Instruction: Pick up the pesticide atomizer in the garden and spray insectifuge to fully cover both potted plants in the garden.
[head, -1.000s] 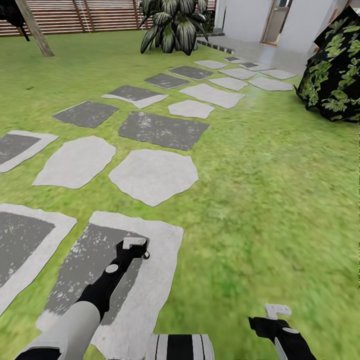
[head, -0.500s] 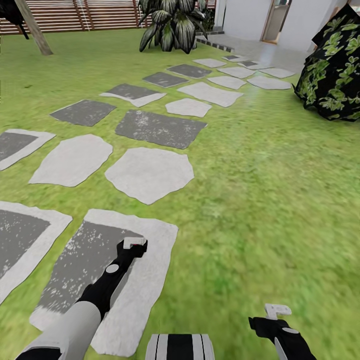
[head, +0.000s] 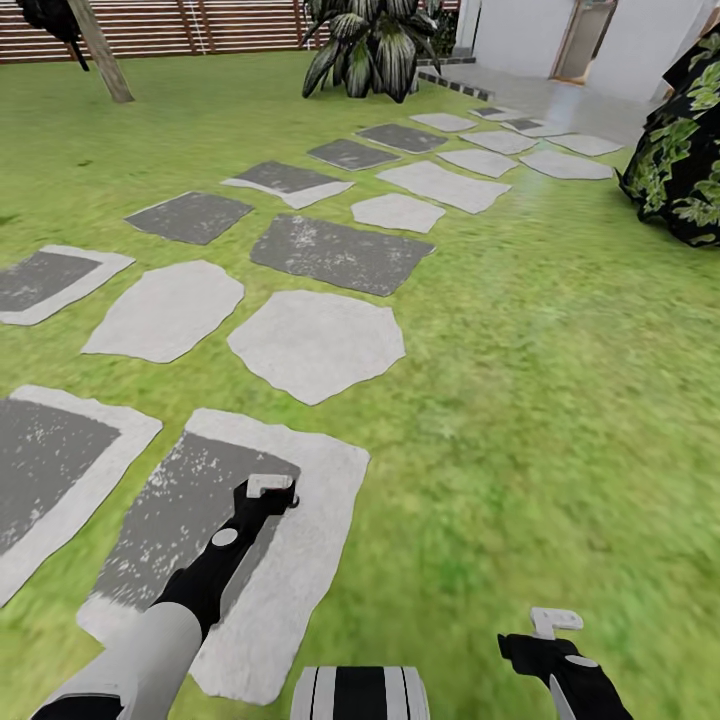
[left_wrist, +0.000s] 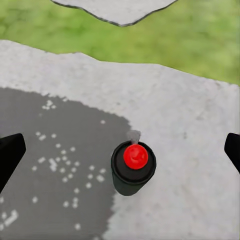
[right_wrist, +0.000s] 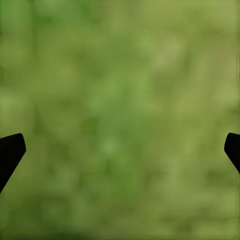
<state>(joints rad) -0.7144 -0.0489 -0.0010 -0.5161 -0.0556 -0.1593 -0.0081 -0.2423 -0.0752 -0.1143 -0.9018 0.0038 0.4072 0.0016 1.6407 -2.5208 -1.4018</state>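
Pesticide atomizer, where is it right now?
In the left wrist view, the small dark-capped, red-dotted pesticide atomizer stands upright on a grey stepping stone, below and between the left claw's open fingers, at the edge of the stone's dark patch.

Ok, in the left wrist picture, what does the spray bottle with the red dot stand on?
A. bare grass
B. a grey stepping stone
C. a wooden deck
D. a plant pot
B: the spray bottle stands upright on a stepping stone, straddling its dark and pale patches.

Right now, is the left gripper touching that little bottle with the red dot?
Apart. In the left wrist view the pesticide atomizer stands on the stepping stone, with bare stone between it and each dark fingertip at the picture's edges.
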